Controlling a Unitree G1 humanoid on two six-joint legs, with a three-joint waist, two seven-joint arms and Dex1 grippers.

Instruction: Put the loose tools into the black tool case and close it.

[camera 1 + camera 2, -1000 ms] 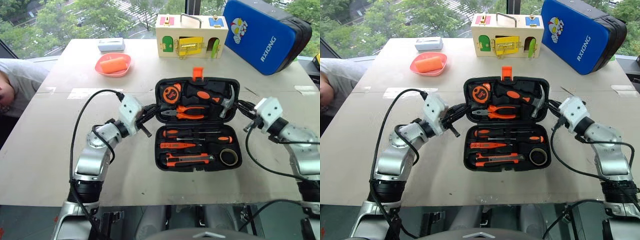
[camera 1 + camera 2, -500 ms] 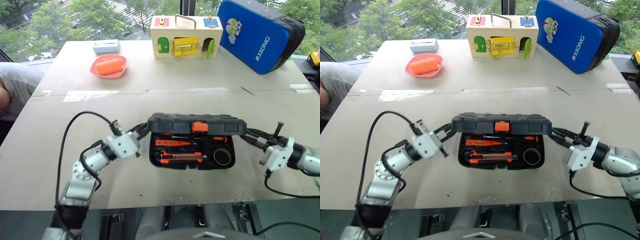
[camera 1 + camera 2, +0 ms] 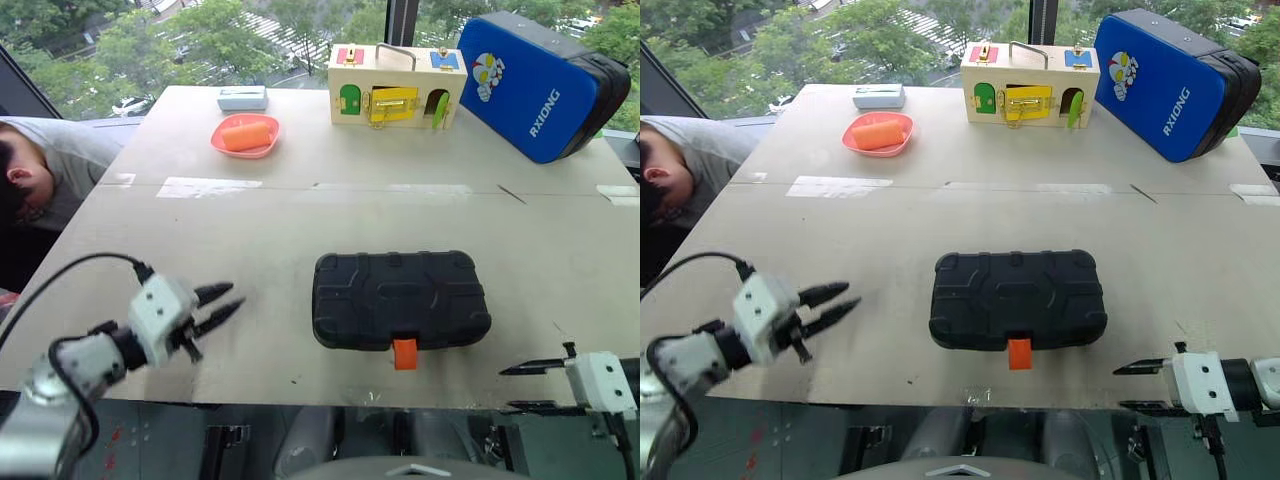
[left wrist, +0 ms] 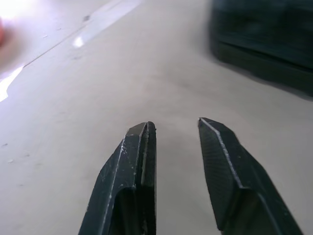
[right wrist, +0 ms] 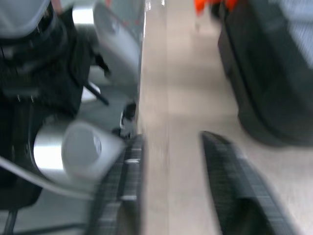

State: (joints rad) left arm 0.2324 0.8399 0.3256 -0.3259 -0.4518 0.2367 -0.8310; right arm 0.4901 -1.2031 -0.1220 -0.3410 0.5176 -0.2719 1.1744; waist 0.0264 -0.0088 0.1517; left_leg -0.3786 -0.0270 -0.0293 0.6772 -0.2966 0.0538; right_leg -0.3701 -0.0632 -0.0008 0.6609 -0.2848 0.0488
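Observation:
The black tool case (image 3: pixel 400 298) lies closed on the table, ribbed shell up, its orange latch (image 3: pixel 404 353) hanging at the near side. The loose tools are hidden from view. My left gripper (image 3: pixel 228 298) hovers over the table well left of the case, open and empty; the left wrist view shows its fingers (image 4: pixel 139 161) apart over bare table, with the case (image 4: pixel 264 44) ahead. My right gripper (image 3: pixel 1120 388) sits at the table's front edge, right of the latch, open with nothing between its fingers (image 5: pixel 230 186).
At the back stand a wooden box with coloured doors (image 3: pixel 398 85) and a blue padded bag (image 3: pixel 540 85). A pink dish holding an orange item (image 3: pixel 245 137) and a small grey box (image 3: pixel 243 97) lie back left. A person (image 3: pixel 40 180) leans at the table's left side.
The case's lid has come down from upright to fully shut. Both grippers have let go of it and drawn back toward the table's near edge, left and right.

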